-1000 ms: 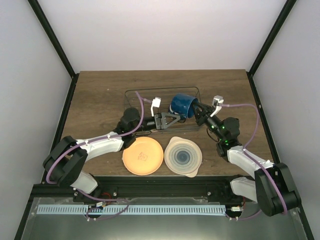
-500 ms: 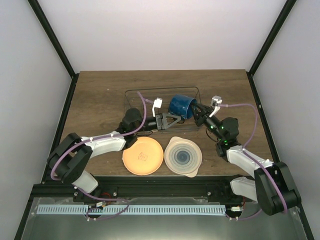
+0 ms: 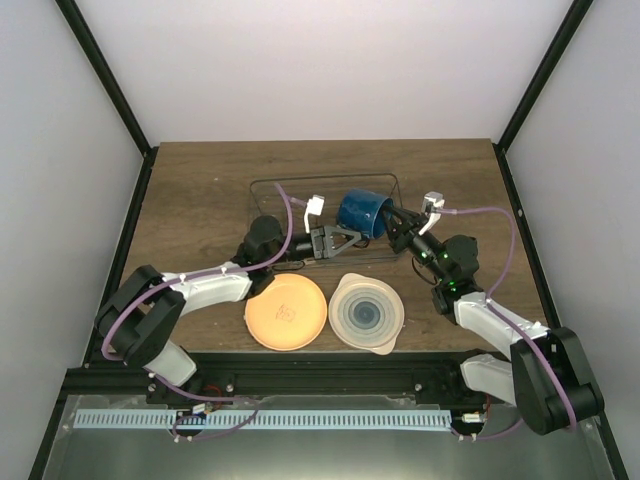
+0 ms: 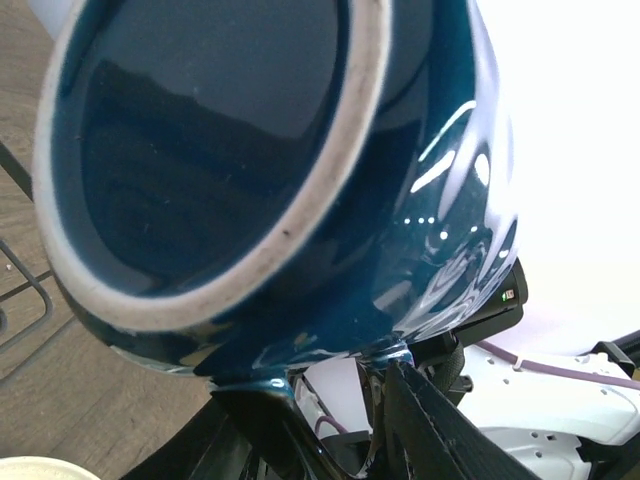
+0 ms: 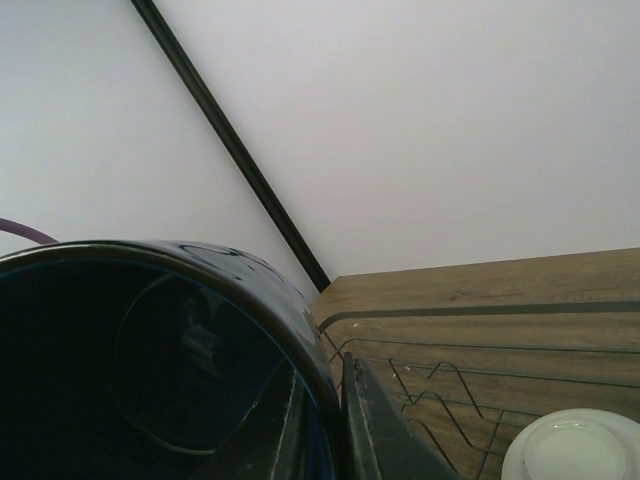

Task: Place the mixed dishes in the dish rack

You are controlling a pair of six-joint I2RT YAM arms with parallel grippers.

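Firmly clenched, the right hand [image 3: 398, 222] holds the mug [image 3: 361, 211] by its right side. In the right wrist view one dark finger [image 5: 365, 425] lies tight against the mug's curved wall. The mug hangs tilted on its side over the far right part of the rack [image 3: 300, 180], its mouth turned toward the right arm. From the other side the left hand [image 3: 349, 237] reaches in low, its fingers standing apart in a narrow V just at the mug's near edge. The left wrist view is filled by the mug's pale foot ring and glossy blue outside, with one finger [image 4: 440, 435] rising to the mug's lower wall. Whether that hand presses on the mug or only brackets it cannot be told. Both arms stretch across the near rim of the rack, the left from the lower left, the right from the lower right. The rack sits near the middle of the wooden counter [image 3: 200, 190], its wire dividers showing in the right wrist view. Low in that same view, beside the wires, is the rim of a white bowl [image 5: 570, 450]. On the counter just in front of the rack lie two plates side by side, close together: the orange plate [image 3: 286, 312] on the left and the pale plate [image 3: 366, 315] with blue rings on the right. Both are flat and outside the rack.
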